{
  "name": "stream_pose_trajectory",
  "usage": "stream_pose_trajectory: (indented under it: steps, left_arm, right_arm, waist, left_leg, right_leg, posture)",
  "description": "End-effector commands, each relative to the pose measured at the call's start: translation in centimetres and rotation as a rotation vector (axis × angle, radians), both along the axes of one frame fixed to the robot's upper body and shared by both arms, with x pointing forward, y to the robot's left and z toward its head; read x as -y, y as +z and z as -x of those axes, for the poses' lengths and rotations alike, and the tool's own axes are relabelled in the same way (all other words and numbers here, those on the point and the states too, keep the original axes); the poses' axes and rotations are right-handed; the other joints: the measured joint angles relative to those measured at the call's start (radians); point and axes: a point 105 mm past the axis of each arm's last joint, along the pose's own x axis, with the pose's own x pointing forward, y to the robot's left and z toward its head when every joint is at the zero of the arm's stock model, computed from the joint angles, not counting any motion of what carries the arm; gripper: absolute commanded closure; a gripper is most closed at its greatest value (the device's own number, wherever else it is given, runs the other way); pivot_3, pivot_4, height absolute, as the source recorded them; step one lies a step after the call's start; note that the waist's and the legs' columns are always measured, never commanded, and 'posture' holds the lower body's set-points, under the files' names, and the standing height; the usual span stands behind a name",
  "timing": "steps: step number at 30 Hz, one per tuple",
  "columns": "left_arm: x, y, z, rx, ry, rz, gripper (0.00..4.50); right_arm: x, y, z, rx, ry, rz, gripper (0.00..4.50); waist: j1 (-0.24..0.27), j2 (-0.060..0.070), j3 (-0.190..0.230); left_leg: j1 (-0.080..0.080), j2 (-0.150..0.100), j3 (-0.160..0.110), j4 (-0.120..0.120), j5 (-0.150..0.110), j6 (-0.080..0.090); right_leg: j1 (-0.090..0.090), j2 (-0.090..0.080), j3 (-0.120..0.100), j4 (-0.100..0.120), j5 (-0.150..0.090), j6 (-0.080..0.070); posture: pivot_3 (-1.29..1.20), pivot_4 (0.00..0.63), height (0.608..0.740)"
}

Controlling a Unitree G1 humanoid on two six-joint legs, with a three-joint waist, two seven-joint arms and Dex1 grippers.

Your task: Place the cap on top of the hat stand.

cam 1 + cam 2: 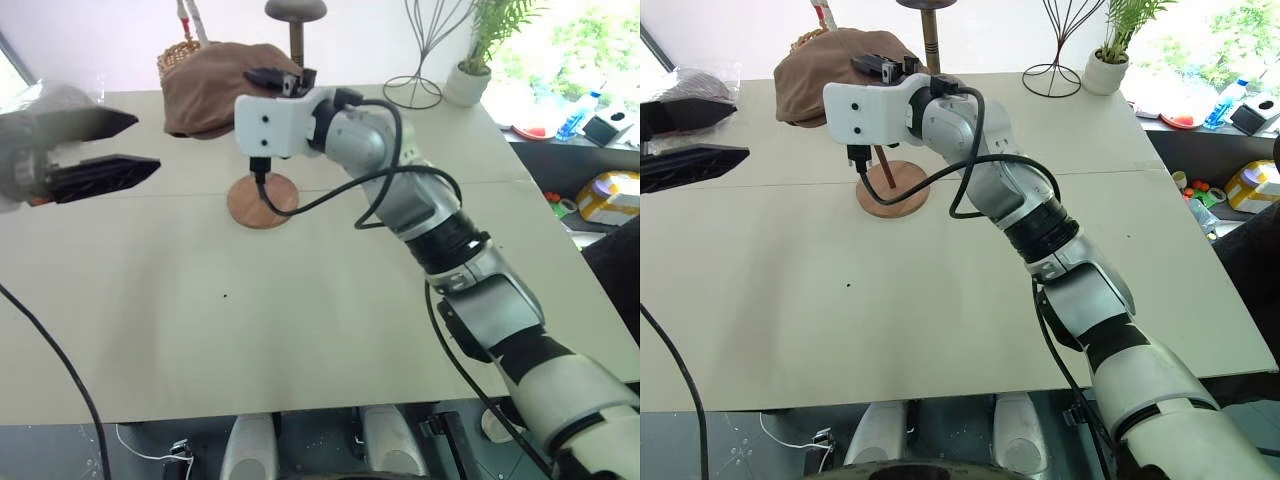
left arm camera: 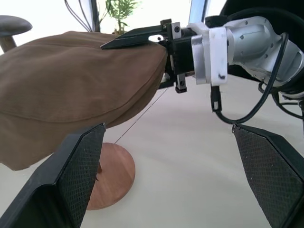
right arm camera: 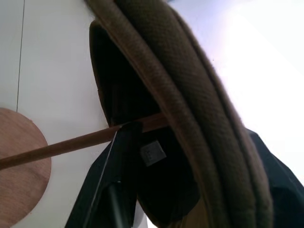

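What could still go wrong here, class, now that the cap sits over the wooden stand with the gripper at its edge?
1. The right gripper has one finger above and one under the cap's edge; pulling back could drag the cap off.
2. The lower finger lies right beside the hat stand's thin rod; a sideways move might tip it.
3. The cap overhangs widely, so it may slide off once let go.

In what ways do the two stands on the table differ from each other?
The hat stand is reddish-brown wood with a thin rod and a flat round base; the grey stand is darker, with a thicker post and a domed top. The cap covers the hat stand's top, while the grey stand's top is bare. Only the grey stand is upright.
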Motion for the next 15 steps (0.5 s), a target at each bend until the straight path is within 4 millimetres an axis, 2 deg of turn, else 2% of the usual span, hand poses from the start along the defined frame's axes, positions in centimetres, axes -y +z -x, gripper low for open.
stream_pose_trajectory:
  steps: [1, 9, 15]
  left_arm:
    - [0.4, 1.0, 0.3, 0.060, -0.003, -0.038, 0.00]
    - [0.7, 1.2, -0.1, 0.065, -0.028, -0.055, 0.00]
    - [0.8, 1.6, -0.7, 0.082, -0.037, -0.050, 0.00]
  right_arm:
    - [0.6, -0.1, 0.9, -0.034, 0.049, -0.014, 1.93]
    - [3.5, 1.4, 3.2, -0.040, 0.115, -0.074, 1.93]
    - [2.5, 2.4, 2.6, 0.012, 0.113, -0.121, 1.93]
  waist:
    - [0.001, 0.000, 0.000]
    - [0.004, 0.000, 0.000]
    - [-0.001, 0.000, 0.000]
  left_leg:
    - [0.000, 0.000, 0.000, 0.000, 0.000, 0.000]
    - [0.000, 0.000, 0.000, 0.000, 0.000, 0.000]
    - [0.000, 0.000, 0.000, 0.000, 0.000, 0.000]
  right_leg:
    - [0.000, 0.000, 0.000, 0.000, 0.000, 0.000]
    - [0.000, 0.000, 0.000, 0.000, 0.000, 0.000]
    - [-0.001, 0.000, 0.000, 0.001, 0.000, 0.000]
  posture:
    - [0.00, 0.150, 0.728]
    - [0.00, 0.150, 0.728]
    - [0.00, 0.150, 0.728]
